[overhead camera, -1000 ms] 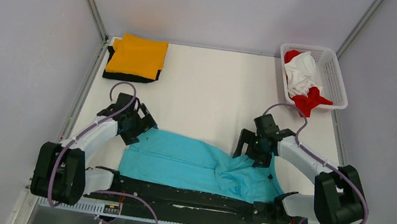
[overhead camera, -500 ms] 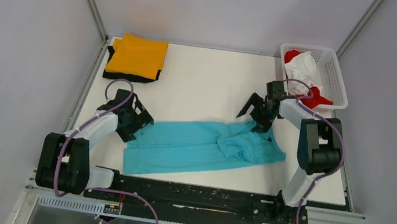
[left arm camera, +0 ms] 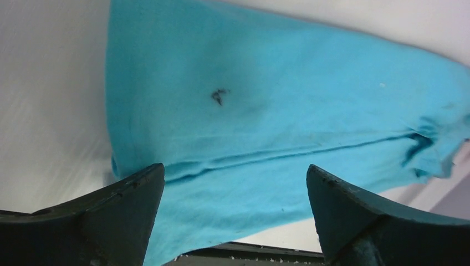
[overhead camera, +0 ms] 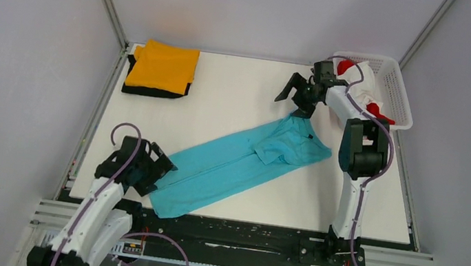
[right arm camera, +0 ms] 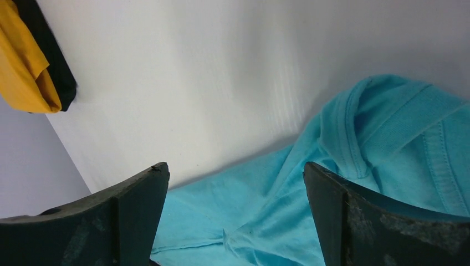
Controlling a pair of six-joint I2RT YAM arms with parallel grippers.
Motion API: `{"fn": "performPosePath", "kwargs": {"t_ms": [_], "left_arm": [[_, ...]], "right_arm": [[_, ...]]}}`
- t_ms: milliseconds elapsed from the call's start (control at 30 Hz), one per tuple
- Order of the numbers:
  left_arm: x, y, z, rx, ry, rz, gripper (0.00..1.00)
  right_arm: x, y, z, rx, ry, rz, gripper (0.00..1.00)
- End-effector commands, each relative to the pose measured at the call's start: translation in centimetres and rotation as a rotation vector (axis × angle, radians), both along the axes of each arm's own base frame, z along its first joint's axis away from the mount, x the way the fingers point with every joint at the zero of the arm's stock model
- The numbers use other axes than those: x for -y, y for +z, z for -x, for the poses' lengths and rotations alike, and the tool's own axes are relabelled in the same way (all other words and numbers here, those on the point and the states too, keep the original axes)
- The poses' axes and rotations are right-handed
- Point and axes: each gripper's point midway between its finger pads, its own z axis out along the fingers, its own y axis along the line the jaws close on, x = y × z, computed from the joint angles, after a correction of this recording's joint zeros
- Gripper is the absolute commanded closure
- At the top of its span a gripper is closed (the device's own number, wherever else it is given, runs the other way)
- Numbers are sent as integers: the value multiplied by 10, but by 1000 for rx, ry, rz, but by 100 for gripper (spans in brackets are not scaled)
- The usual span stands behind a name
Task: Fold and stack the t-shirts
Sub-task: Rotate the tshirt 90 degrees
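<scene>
Both pairs of jaws stood wide apart with nothing between them. The left gripper (left arm camera: 233, 168) hung just over the near-left end of the turquoise t-shirt (overhead camera: 242, 162), and the right gripper (right arm camera: 235, 166) hung over its far-right end, where the collar sat bunched.

The shirt lay on the table (overhead camera: 246, 86) as a long diagonal band, its far part doubled over and rumpled. We judged the step in hand to be spreading it flat before any fold. To do that well, each gripper should close on a single layer at an outer edge and draw it apart evenly. The doubled collar end needed opening first.

The shirt's near corner lay right at the table's near edge, so any pull should go toward the far side. The right arm reached close beside the basket (overhead camera: 402, 87). The orange t-shirt (overhead camera: 162, 63) sat folded on the black t-shirt (overhead camera: 155, 91) at the far left, well apart. Bare table lay between that stack and the basket.
</scene>
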Motion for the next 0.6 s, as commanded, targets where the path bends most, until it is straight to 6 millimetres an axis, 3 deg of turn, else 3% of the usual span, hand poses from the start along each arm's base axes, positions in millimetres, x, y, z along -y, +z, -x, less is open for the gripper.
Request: {"fn": "performPosePath", "kwargs": {"t_ms": [0, 67, 133, 233, 333, 567], "left_arm": [[-1, 42, -7, 132, 16, 2, 1], [-6, 62, -16, 188, 4, -32, 1], [-7, 69, -23, 199, -11, -47, 1], [-2, 73, -34, 202, -48, -45, 1], [2, 75, -45, 221, -77, -33, 1], [5, 76, -51, 249, -98, -30, 1]], "right_arm": [[-4, 60, 5, 136, 51, 24, 1], [-13, 67, 24, 170, 84, 47, 1], [-27, 59, 55, 150, 143, 64, 0], [-50, 33, 104, 97, 231, 94, 0], [-67, 10, 141, 51, 308, 78, 0], [-64, -21, 182, -14, 401, 144, 1]]}}
